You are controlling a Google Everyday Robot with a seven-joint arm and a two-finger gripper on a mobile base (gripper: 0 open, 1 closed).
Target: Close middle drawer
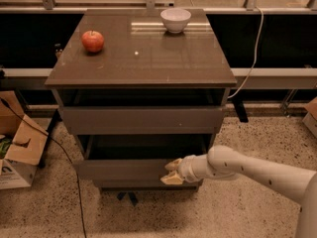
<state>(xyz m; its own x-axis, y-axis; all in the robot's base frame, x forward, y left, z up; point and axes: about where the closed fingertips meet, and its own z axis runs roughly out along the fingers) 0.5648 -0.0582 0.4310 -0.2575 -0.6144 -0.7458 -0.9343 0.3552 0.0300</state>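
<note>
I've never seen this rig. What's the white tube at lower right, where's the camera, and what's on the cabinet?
The white tube is the robot's one arm; its tan tip is the gripper, set against the front of the middle drawer, which stands partly open. Nothing shows in its grasp. The single camera looks down at the cabinet from in front; where it is mounted is not recorded. On its top sit a red apple and a white bowl. A cardboard box lies on the floor.
</note>
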